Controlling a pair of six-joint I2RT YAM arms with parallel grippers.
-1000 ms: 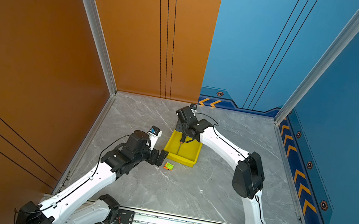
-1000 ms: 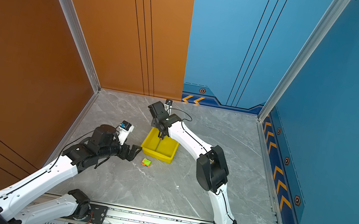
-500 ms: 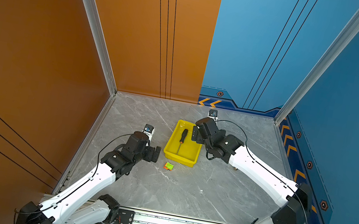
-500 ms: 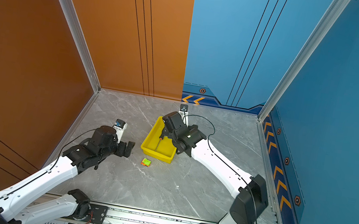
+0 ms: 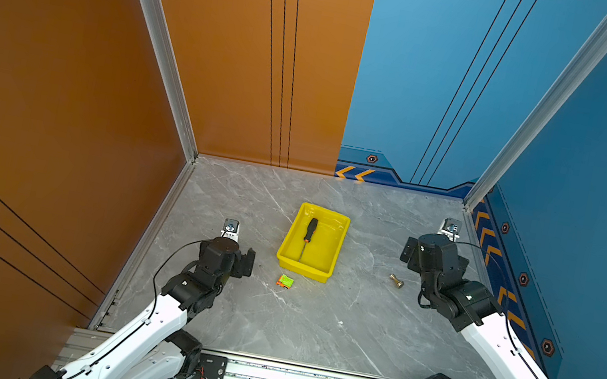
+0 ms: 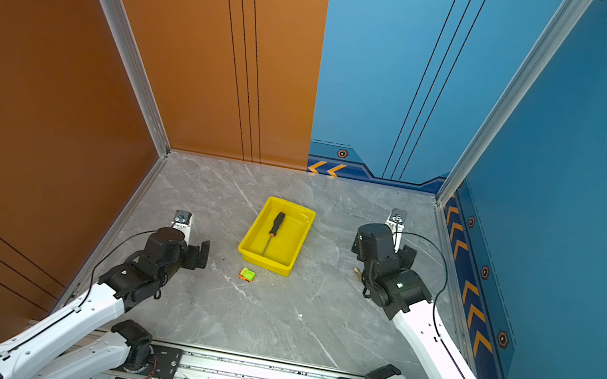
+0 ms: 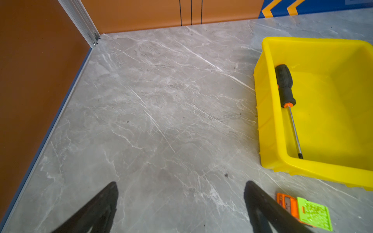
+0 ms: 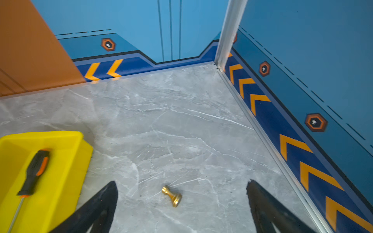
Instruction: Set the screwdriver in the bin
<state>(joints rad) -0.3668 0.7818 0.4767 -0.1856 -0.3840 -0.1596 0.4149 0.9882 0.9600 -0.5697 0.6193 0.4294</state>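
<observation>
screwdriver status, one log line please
screwdriver: in bin | left gripper: open, empty | right gripper: open, empty

screwdriver (image 5: 308,237) in bin (image 5: 305,271), toy block (image 5: 285,281) before it, brass fitting (image 5: 396,281) to its right

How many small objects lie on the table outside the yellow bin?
2: the green-and-orange block in front of the bin, and the brass fitting right of it. None seems hidden.
</observation>
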